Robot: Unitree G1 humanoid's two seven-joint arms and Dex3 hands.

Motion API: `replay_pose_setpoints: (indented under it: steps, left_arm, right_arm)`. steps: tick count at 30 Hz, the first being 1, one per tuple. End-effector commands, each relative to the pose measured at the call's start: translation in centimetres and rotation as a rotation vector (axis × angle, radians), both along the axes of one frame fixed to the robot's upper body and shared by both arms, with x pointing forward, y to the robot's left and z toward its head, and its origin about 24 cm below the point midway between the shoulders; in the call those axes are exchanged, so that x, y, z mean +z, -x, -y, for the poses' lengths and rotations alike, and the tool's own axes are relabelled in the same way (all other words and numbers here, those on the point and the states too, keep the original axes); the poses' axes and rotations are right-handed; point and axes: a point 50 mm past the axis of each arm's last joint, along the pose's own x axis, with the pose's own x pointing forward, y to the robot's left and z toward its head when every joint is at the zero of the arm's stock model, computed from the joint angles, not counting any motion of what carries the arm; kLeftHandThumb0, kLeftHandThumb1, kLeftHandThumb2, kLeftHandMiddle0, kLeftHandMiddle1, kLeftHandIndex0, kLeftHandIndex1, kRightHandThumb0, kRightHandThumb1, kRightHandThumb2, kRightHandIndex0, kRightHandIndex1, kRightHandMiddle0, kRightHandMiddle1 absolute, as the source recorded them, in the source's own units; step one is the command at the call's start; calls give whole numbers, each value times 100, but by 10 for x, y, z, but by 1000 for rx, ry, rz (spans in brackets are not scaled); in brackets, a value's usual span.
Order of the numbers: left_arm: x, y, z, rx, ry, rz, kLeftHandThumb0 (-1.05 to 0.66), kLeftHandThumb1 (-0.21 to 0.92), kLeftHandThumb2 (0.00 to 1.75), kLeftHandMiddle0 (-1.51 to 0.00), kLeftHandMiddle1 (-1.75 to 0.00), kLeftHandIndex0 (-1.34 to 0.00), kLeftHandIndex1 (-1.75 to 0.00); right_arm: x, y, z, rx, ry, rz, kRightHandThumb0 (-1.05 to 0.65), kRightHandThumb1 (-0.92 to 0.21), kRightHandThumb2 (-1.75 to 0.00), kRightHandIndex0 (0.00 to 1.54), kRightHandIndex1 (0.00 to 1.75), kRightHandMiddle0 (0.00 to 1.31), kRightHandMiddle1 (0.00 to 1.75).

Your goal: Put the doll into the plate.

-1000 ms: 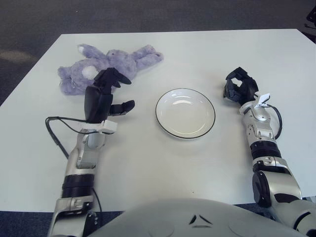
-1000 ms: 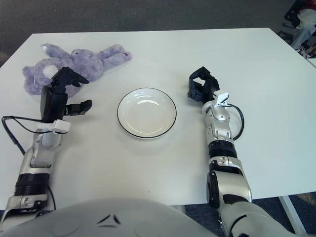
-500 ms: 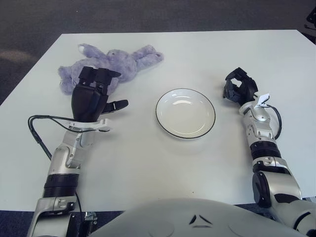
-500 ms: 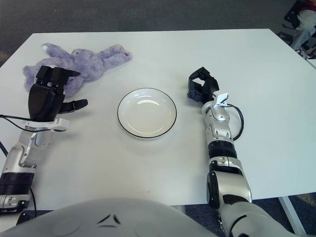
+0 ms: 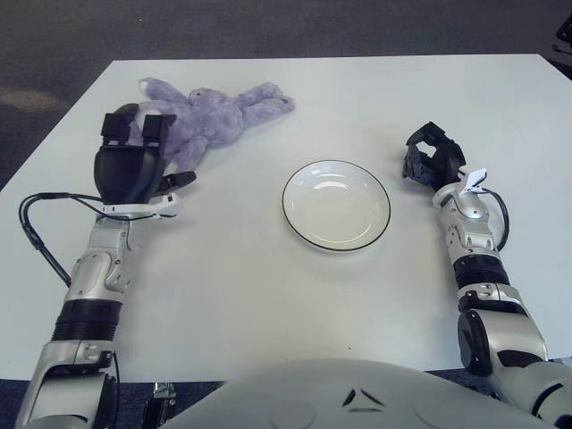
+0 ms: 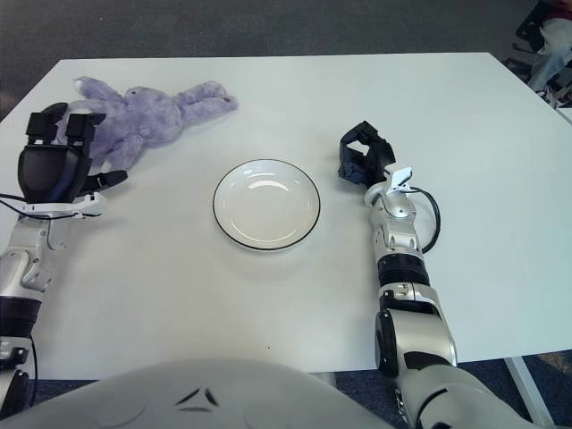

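Note:
A purple plush rabbit doll (image 5: 210, 118) lies on its side at the far left of the white table (image 5: 268, 286). A white plate with a dark rim (image 5: 336, 204) sits in the middle. My left hand (image 5: 136, 161) hovers over the doll's near left end, with the fingers spread and holding nothing. My right hand (image 5: 431, 159) rests on the table right of the plate, fingers curled and empty.
A black cable (image 5: 40, 228) loops from my left forearm over the table's left side. Dark carpet lies beyond the table's far edge.
My left hand has swung left and away from me, from beside the doll's belly to over its left end. The doll, the plate and the right hand have not moved.

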Motion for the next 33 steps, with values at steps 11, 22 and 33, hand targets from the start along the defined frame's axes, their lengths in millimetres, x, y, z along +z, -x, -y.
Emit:
replay_pose_setpoints:
  steps: [11, 22, 33]
  left_arm:
    - [0, -11, -5, 140, -80, 0, -105, 91, 25, 0, 0, 0, -6]
    - [1, -14, -5, 219, -93, -93, -105, 92, 32, 0, 0, 0, 0]
    - [2, -17, -4, 230, -83, -104, -105, 92, 15, 0, 0, 0, 0]
  right_arm:
    - [-49, 21, -3, 8, -17, -242, -42, -51, -107, 100, 175, 46, 175]
    - [-49, 21, -4, 19, -18, -238, -42, -54, -104, 99, 175, 44, 175]
    - [-48, 21, -4, 29, -18, -244, -41, -55, -102, 98, 175, 43, 175]
